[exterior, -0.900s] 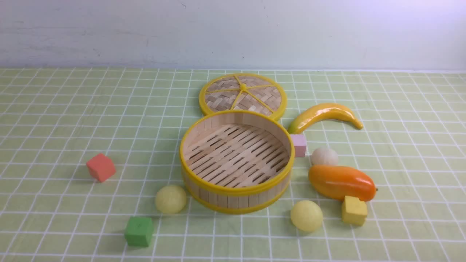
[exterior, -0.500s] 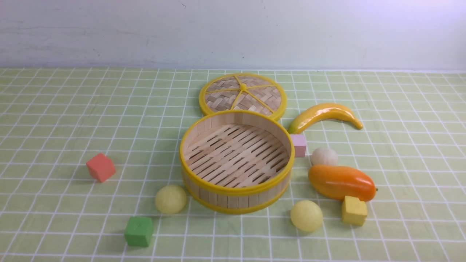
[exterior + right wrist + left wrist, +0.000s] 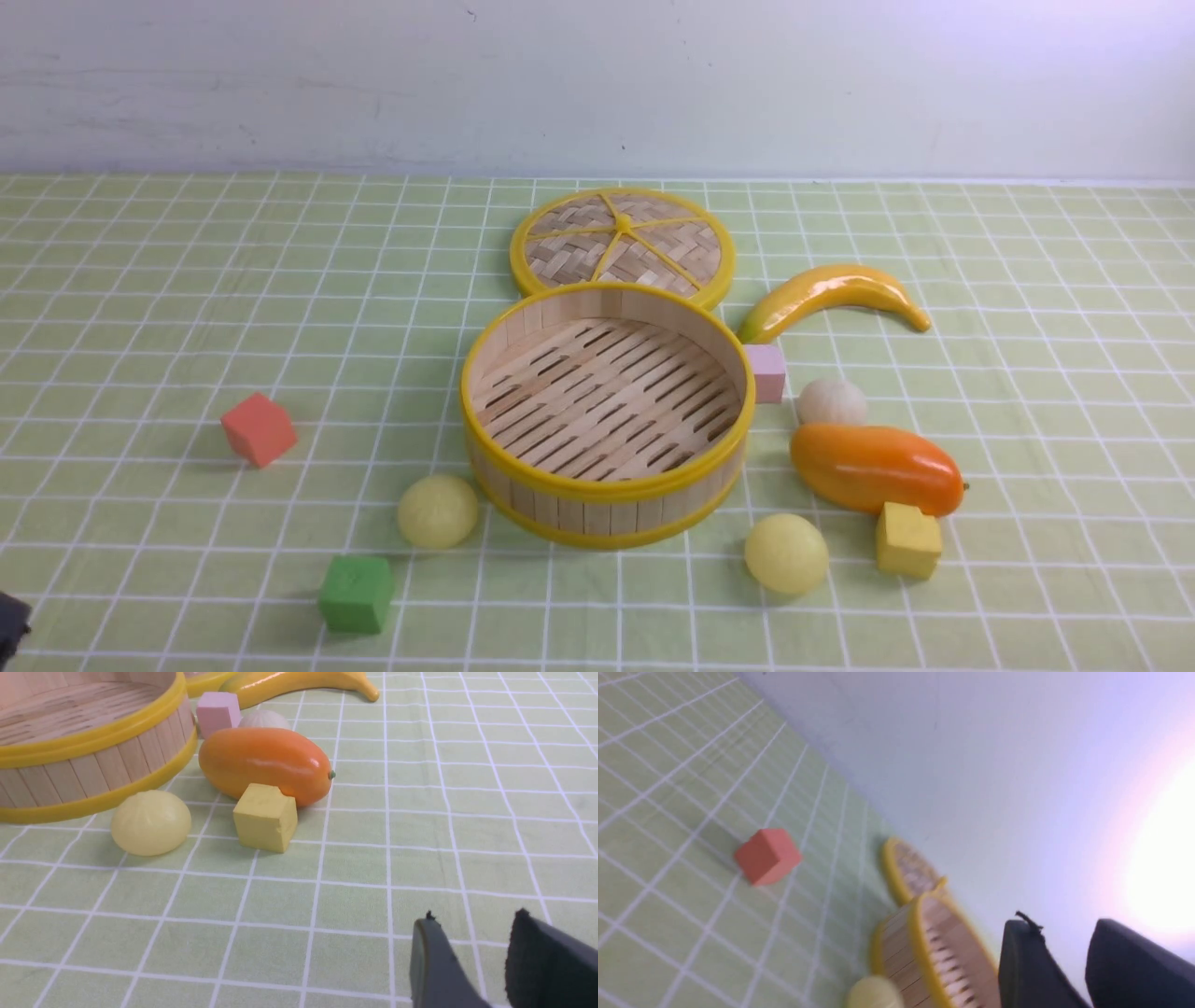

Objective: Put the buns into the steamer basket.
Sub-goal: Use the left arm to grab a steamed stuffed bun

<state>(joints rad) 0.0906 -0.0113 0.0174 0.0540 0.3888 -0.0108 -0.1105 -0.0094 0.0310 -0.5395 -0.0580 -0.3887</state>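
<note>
The steamer basket (image 3: 607, 490) stands mid-table with nothing in it; it also shows in the left wrist view (image 3: 920, 933) and the right wrist view (image 3: 88, 742). One pale yellow bun (image 3: 437, 511) lies at its front left, also low in the left wrist view (image 3: 873, 994). A second yellow bun (image 3: 786, 553) lies at its front right (image 3: 150, 822). The off-white pleated bun (image 3: 831, 401) sits behind the mango (image 3: 264, 718). My left gripper (image 3: 1064, 933) is open and empty; only a dark part of it shows at the front view's lower left corner (image 3: 11, 621). My right gripper (image 3: 472, 926) is open and empty above the cloth.
A woven lid (image 3: 621, 245) lies behind the basket. An orange mango (image 3: 876, 467), a yellow cube (image 3: 907, 539), a pink cube (image 3: 767, 371) and a banana (image 3: 831, 294) are to the right. A red cube (image 3: 259, 428) and a green cube (image 3: 356, 594) are to the left.
A dark part of my left arm has come into the front view at the lower left corner. Nothing on the table has moved.
</note>
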